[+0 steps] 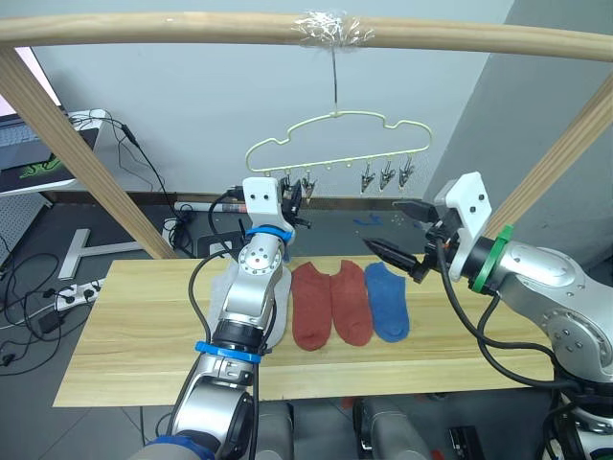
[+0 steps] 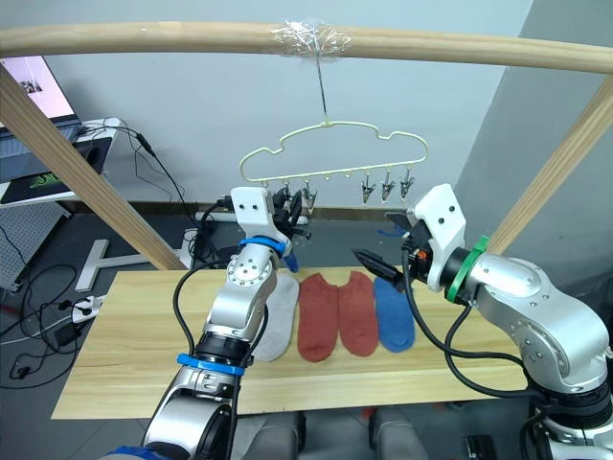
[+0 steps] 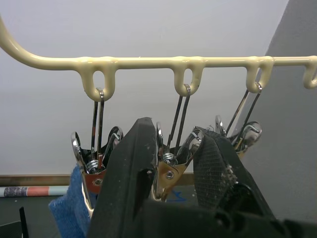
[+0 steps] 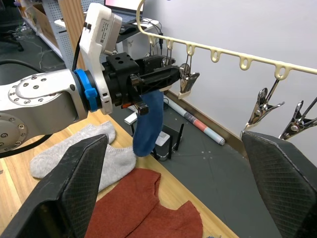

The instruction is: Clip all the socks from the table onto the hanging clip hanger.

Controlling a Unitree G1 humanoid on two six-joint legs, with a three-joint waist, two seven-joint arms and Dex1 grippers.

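The cream clip hanger (image 1: 335,163) hangs from the wooden bar. My left gripper (image 1: 292,196) is raised to its left clips, and its fingers (image 3: 133,168) are closing on one metal clip (image 3: 171,173). A blue sock (image 4: 148,124) hangs just below it from the neighbouring clip (image 3: 89,171). On the table (image 1: 144,326) lie two grey socks (image 2: 278,321), partly hidden by my left arm, two rust red socks (image 1: 311,305) (image 1: 351,302) and a second blue sock (image 1: 388,302). My right gripper (image 1: 393,254) hovers open above that blue sock, holding nothing.
Three free clips (image 1: 386,174) hang at the hanger's right end. The thick wooden bar (image 1: 192,29) rests on slanting posts (image 1: 77,153) (image 1: 565,153) at both sides. A white desk with a laptop (image 1: 29,163) and floor cables stand far left.
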